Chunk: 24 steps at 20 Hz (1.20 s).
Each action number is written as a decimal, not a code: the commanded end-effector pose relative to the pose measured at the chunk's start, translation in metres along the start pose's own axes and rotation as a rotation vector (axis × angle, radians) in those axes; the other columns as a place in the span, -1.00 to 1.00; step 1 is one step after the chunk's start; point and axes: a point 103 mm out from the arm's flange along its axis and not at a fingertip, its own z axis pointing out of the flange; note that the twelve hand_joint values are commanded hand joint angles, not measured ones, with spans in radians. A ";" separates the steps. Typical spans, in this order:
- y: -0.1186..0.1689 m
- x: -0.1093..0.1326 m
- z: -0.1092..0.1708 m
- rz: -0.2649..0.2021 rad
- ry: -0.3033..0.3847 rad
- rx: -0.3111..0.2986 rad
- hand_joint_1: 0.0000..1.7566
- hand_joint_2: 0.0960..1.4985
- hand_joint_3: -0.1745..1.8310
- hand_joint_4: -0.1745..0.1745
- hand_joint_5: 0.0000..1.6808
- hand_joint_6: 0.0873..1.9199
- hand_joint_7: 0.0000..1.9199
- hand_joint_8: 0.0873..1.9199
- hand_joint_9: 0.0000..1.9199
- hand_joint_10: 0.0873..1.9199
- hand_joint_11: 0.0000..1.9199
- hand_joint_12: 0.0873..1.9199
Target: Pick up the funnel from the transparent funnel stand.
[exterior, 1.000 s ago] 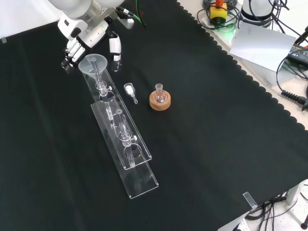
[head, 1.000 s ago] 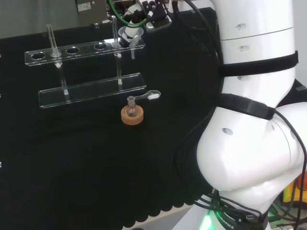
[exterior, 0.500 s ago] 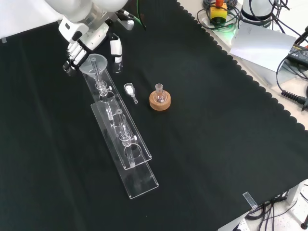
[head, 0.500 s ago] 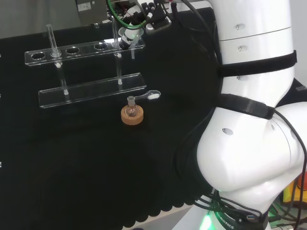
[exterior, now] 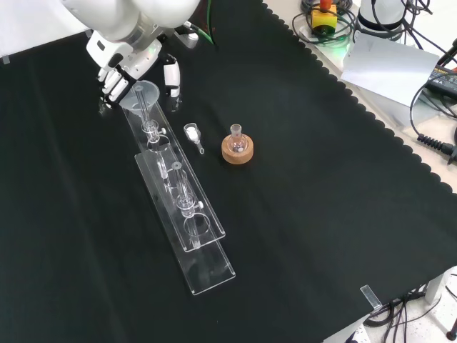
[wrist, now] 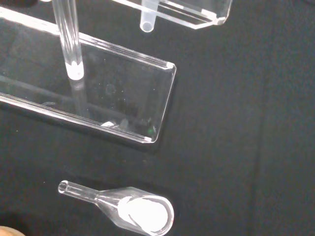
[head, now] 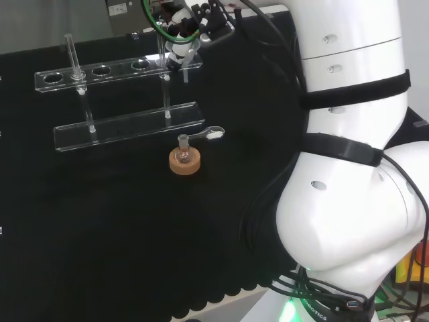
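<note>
Black cloth covers the desk (exterior: pixel 335 214), and on it the transparent funnel stand (exterior: pixel 187 214) runs as a long clear rack of two tiers joined by thin posts. The funnel (exterior: pixel 140 96) sits in the last hole of the stand's upper tier, at the end nearest the arm, its wide mouth up and its stem dropping through the hole. Just beside that end of the stand the hand (exterior: pixel 118 77) reaches in: in the front view its fingers (exterior: pixel 108 84) lie against the far rim of the funnel's cone while the thumb (exterior: pixel 171 76) stands apart on the other side, so the hand looks spread round the cone and not yet closed on it. Whether any finger truly touches the rim I cannot tell. A little way off from the stand lie a small clear scoop with white powder (wrist: pixel 142 212) and a small flask on a cork ring (exterior: pixel 236 146).

The step in hand seems to be the closing of the grasp. To do it well, the fingers and thumb should meet the cone on opposite sides, just under the rim, so it does not tip. The lift should then go straight up along the stem until the tip (wrist: pixel 146 23) is clear of the hole; any sideways pull before that could catch the stem and drag the light stand along.
</note>
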 end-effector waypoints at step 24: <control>-0.031 -0.014 -0.044 0.031 -0.030 -0.077 -0.32 -0.03 -0.66 -0.21 -0.64 -1.00 -0.83 -0.33 -0.46 -0.41 -0.62 0.42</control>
